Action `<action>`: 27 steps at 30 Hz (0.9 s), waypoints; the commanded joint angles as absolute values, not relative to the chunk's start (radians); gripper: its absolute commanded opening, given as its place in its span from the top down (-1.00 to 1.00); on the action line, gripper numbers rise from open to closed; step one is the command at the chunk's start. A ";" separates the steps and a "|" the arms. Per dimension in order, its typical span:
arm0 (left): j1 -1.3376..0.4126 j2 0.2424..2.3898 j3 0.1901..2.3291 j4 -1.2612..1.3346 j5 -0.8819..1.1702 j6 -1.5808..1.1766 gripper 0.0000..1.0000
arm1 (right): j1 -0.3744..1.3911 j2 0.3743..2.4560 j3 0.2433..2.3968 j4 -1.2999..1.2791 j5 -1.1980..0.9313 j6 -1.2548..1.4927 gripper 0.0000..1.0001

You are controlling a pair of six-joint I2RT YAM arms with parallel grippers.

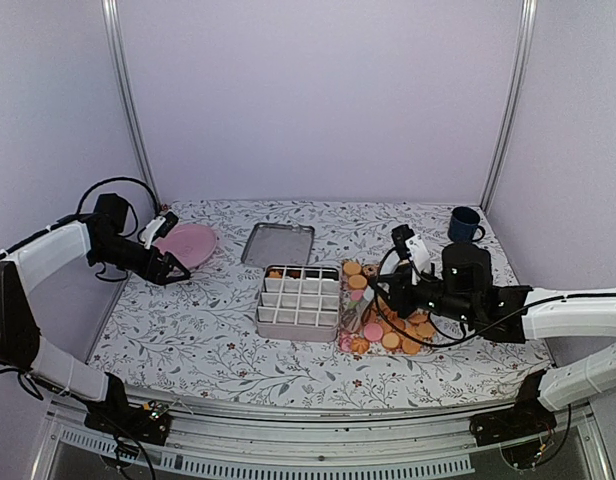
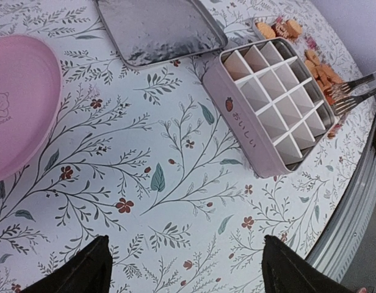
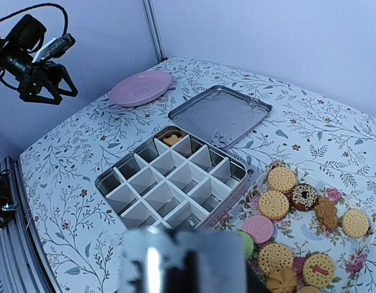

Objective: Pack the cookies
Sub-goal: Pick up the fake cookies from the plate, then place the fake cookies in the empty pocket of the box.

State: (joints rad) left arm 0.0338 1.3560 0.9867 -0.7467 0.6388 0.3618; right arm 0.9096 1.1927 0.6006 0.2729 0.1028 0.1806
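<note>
Right tool [image 1: 373, 290] over the cookies [image 3: 274, 204] beside the divider box [image 2: 246, 131], can't tell its grip; a loose pinch could drop one across two cells. Left tool [image 2: 185, 244] is open

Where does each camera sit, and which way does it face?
Top external: high behind the arm bases, looking down on the table; both arms show, left gripper and right gripper.
Left wrist: on the left arm, looking across the table toward the divided box; its own dark fingers frame the bottom.
Right wrist: on the right arm above the cookies, facing the box and the left gripper; its own gripper blurs the bottom.
Shared: both wrist views show the metal lid and pink plate.
</note>
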 commanded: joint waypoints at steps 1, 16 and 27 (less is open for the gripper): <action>0.041 1.343 1.008 -0.757 0.645 0.354 -0.70 | 0.917 1.145 0.655 0.285 0.133 0.174 1.00; 0.041 1.330 0.996 -0.761 0.638 0.358 -0.70 | 0.894 1.434 1.041 0.299 0.122 -0.048 1.00; 0.041 1.305 0.990 -0.776 0.622 0.370 -0.71 | 0.865 1.717 1.283 0.260 0.070 -0.153 0.95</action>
